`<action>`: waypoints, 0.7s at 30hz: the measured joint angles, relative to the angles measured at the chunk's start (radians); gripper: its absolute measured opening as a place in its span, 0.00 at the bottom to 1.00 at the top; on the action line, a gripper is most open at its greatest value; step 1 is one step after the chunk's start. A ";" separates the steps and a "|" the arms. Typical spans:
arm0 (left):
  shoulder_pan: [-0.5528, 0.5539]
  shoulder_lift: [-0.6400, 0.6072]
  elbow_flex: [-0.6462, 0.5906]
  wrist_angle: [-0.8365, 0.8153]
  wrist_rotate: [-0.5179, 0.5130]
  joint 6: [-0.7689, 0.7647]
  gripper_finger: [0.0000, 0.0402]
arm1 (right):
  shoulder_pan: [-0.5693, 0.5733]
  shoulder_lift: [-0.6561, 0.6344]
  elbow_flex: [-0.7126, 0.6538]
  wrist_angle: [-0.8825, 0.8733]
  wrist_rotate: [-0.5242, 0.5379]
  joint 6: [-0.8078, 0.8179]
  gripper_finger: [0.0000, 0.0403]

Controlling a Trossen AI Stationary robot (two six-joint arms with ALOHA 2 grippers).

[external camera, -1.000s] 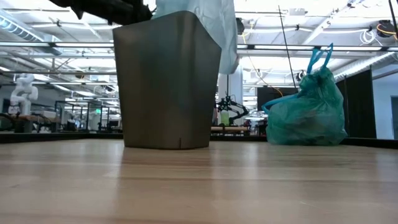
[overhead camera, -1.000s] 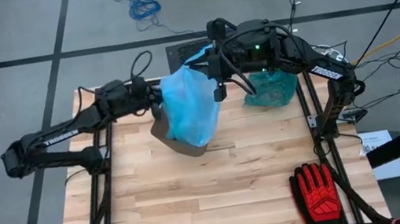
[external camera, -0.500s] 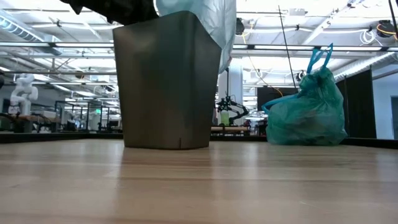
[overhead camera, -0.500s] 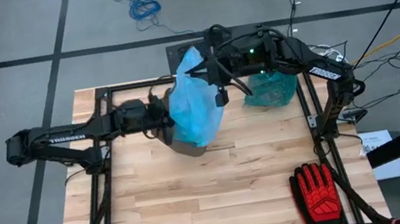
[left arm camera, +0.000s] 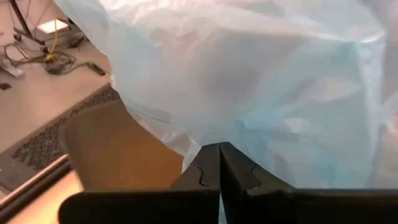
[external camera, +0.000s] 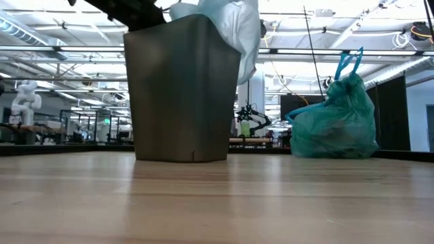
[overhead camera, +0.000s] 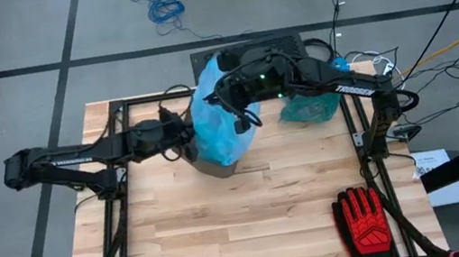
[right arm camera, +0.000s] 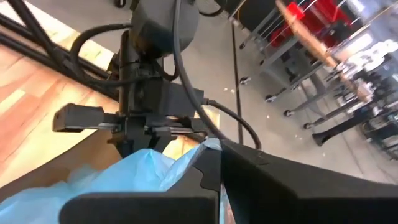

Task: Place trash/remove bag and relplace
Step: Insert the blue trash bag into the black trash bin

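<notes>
A grey bin [overhead camera: 215, 163] stands upright on the wooden table [overhead camera: 228, 238]. A light blue bag [overhead camera: 219, 119] is bunched over its top, and part of it hangs down the outside of the bin's rim [external camera: 247, 51]. My left gripper [overhead camera: 186, 131] is at the bag's left side and my right gripper [overhead camera: 226, 92] at its far top; both are shut on the bag. The bin [external camera: 182, 88] also shows in the low view, and the bag [left arm camera: 249, 81] fills the left wrist view. No loose trash is in view. My left gripper pinches the bag's film [left arm camera: 219, 138] between its two shut fingers, coming nearly level from the table's left. How many layers it has cannot be told. The bag is slack above the bin. My right gripper pinches the bag's upper edge [right arm camera: 194, 154] between its shut fingers, coming from the table's right and slanting down. This part is held above the bin, opposite my left gripper [right arm camera: 140, 138]. The film sags between the two holds.
A tied teal bag [overhead camera: 310, 105], full, sits on the table at the far right; it also shows in the low view [external camera: 336, 122]. A red-and-black glove [overhead camera: 366, 219] lies at the near right edge. Cables run along the right side.
My left gripper has swung toward the table's near edge and in toward the bin. My right gripper has gone down and toward the table's left. The bag has sunk with them and now bunches over the bin's top; the bin has stayed in place.
</notes>
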 joint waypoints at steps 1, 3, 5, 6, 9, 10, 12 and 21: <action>0.000 -0.014 0.001 -0.009 -0.001 0.000 0.00 | 0.001 0.001 -0.008 0.020 0.000 -0.008 0.00; 0.000 -0.044 0.001 -0.035 -0.001 0.001 0.00 | 0.004 0.002 -0.011 0.035 0.001 -0.015 0.00; 0.000 -0.066 0.001 -0.054 -0.001 0.001 0.00 | 0.008 0.005 -0.011 0.080 0.002 -0.029 0.00; 0.000 -0.073 0.001 -0.064 -0.001 0.001 0.00 | 0.010 0.005 -0.010 0.100 0.002 -0.035 0.00; -0.001 -0.075 0.001 -0.093 -0.001 0.001 0.00 | 0.015 0.007 -0.010 0.176 0.002 -0.051 0.00; -0.001 -0.074 0.001 -0.097 -0.001 0.000 0.00 | 0.015 0.007 -0.010 0.202 0.002 -0.059 0.00; -0.001 -0.071 0.001 -0.095 -0.004 0.000 0.00 | 0.015 0.007 -0.010 0.246 0.003 -0.064 0.00; -0.015 -0.070 0.001 -0.097 -0.068 0.008 0.00 | 0.015 0.053 -0.010 0.367 0.009 -0.130 0.00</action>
